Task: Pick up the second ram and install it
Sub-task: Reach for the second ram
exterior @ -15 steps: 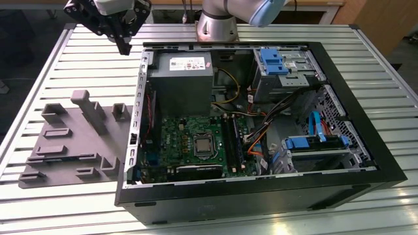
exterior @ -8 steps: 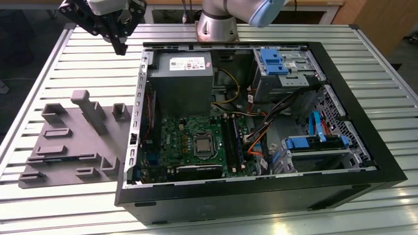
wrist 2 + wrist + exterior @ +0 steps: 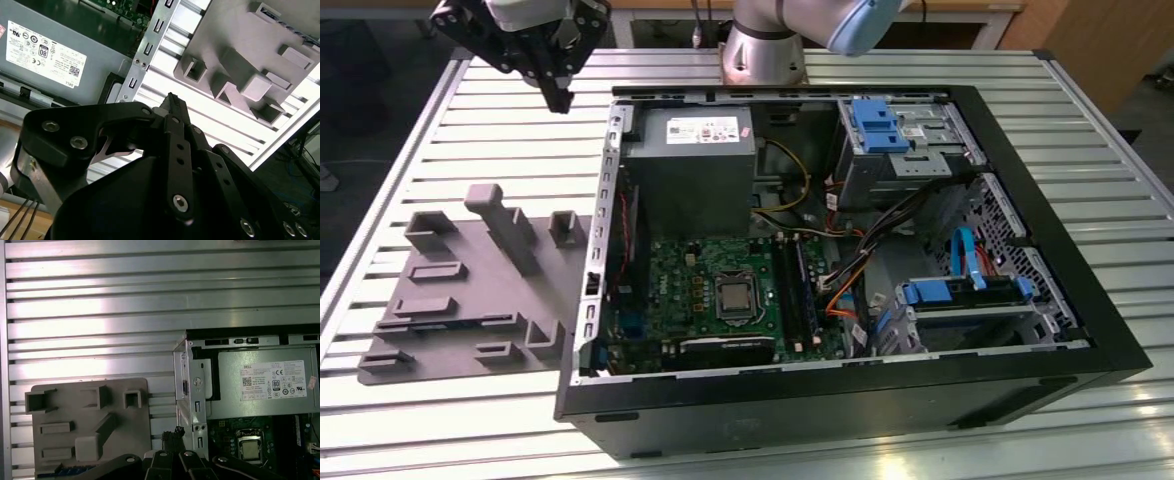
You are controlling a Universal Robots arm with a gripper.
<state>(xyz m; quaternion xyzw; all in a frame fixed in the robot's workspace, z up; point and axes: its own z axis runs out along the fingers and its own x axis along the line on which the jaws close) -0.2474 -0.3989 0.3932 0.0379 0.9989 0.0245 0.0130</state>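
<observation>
Grey tray point(image 3: 467, 290): exterior view's left, on slatted table point(image 3: 400, 150); your second ram point(image 3: 65, 471) lies along its edge, in first wrist view.
Gripper point(image 3: 560, 100): over table, well apart from ram, fingers closed, empty.
PC case point(image 3: 1067, 300): open, just beside tray.

We see bright light glaring in white bands off the ribbed silver aluminium table point(image 3: 100, 310), while the open black metal computer case point(image 3: 854, 415) lies dim and shadowed inside.
</observation>
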